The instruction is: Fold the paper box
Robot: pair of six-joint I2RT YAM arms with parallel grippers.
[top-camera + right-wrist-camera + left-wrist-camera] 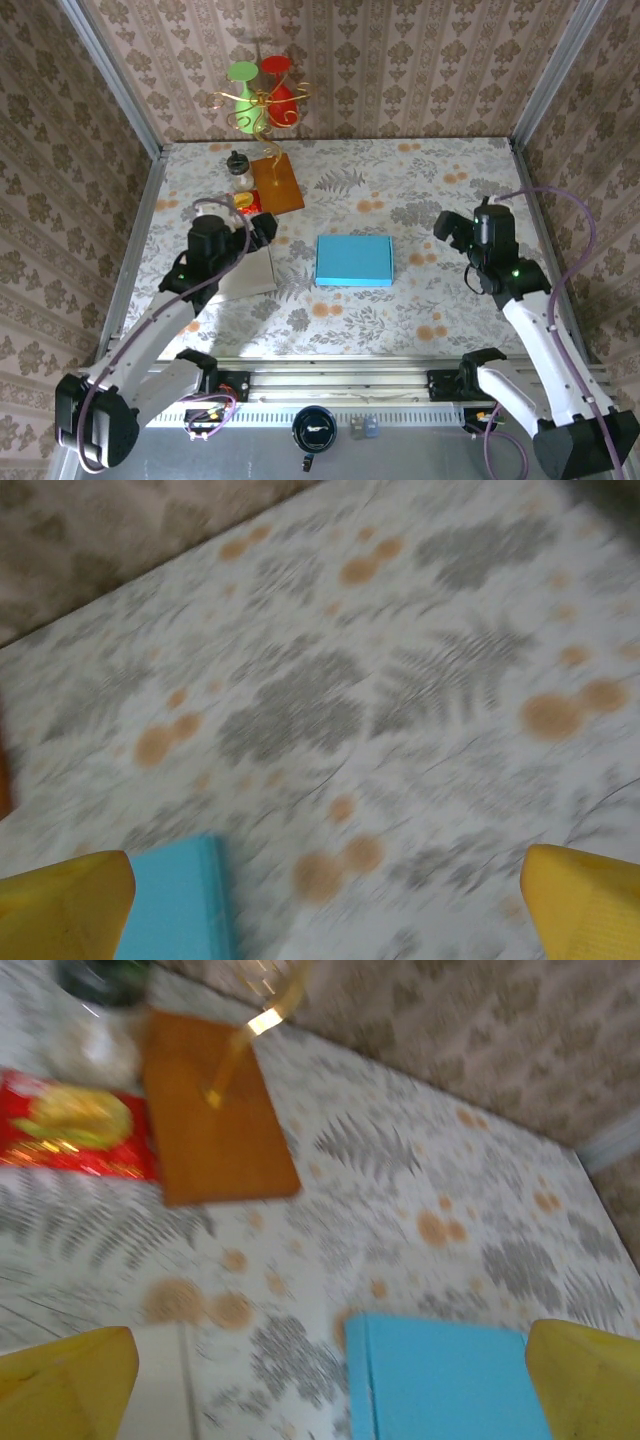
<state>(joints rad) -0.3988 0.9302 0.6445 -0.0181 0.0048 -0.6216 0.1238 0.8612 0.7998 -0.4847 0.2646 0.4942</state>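
1. Bench (440, 300): a floral-patterned surface, closed in by patterned walls (400, 60) at 9, 12 and 3 o'clock. The rail carrying the arm bases runs along the 6 o'clock edge. The widest open surface is the half from 12 round to 4 o'clock, plus a strip along 6 o'clock in front of the rail.
2. Paper box (354, 260): a blue box lying flat and closed at the bench centre, long sides running 9 to 3 o'clock. Open surface borders it on all four sides, and neither hand touches it.
3. White sheet (245, 272): flat on the bench at 9 o'clock of the paper box, partly under the left arm.
4. Wooden board (277, 182): lies at 10 to 11 o'clock of the paper box, with a gold wire stand (262, 100) rising from it toward the 12 o'clock wall.
5. Left hand (262, 228): fingers spread wide, holding nothing. The paper box is near it at 4 o'clock. In the left wrist view the box corner sits low, toward the right fingertip.
6. Right hand (447, 228): fingers spread wide, holding nothing. The paper box is apart from it at 8 o'clock. In the right wrist view the box edge sits just beside the left fingertip.
7. Red packet (247, 203) and small jar (238, 168): set against the board's 9 o'clock edge.
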